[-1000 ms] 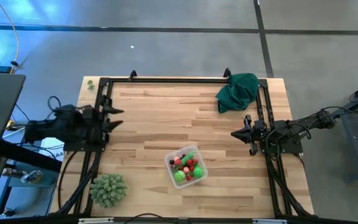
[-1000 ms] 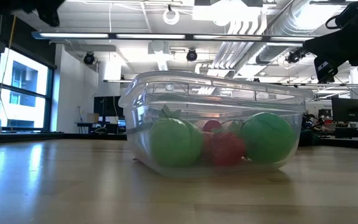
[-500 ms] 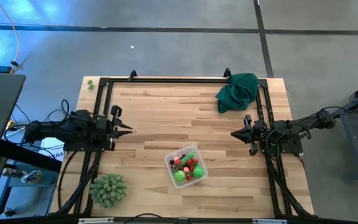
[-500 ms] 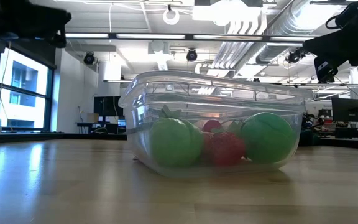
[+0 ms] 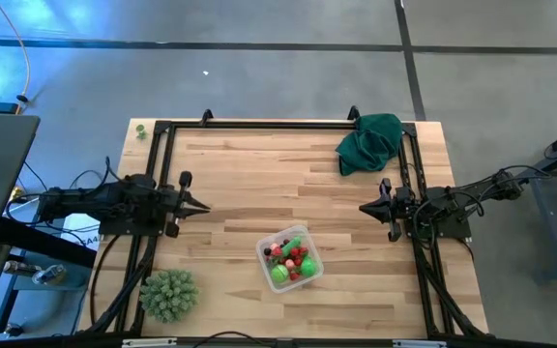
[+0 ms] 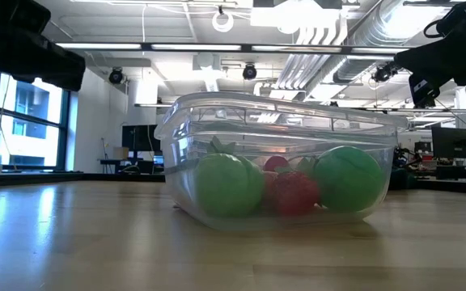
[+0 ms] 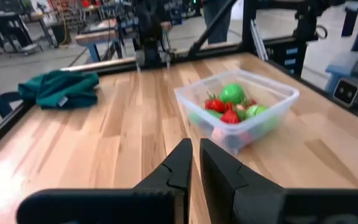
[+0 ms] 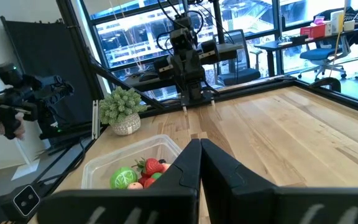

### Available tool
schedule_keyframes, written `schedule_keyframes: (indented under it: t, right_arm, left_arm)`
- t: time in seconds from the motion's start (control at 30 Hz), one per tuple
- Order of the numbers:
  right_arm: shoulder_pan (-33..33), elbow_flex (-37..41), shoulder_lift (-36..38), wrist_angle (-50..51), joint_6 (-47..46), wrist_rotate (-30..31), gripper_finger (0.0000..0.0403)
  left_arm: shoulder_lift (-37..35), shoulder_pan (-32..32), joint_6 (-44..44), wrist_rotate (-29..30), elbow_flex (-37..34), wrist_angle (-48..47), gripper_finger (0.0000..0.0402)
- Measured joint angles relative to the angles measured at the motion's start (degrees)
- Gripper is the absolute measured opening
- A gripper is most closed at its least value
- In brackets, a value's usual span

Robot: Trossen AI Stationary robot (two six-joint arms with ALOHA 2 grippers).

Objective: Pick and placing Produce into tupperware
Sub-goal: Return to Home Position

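The clear tupperware stands on its base on the wooden table, near the middle front. It holds the produce: bright green rounded pieces, small red berry-like ones and some dark ones. The box fills the low view and shows in both wrist views. My left gripper is shut and empty above the table's left side, pointing right. My right gripper is shut and empty at the table's right side, pointing left.
A dark green cloth lies at the far right corner. A spiky pale-green potted plant sits at the near left corner. A black frame runs along the table's far, left and right edges. Bare wood lies between the two grippers.
My left gripper has moved toward the table's right, out over the wood, and has turned about its own axis. Its fingers, spread apart a second ago, have shut. My right arm and the tupperware have kept still.
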State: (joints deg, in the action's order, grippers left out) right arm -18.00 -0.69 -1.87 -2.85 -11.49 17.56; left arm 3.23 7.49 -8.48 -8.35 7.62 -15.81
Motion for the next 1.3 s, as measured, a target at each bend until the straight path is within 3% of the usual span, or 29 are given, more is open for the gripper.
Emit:
schedule_keyframes:
  t: [1.3]
  right_arm:
    - [0.0, 0.0, 0.0, 0.0, 0.0, 0.0, 0.0]
  left_arm:
    - [0.0, 0.0, -0.5, 0.4, 0.0, -2.1, 0.0017]
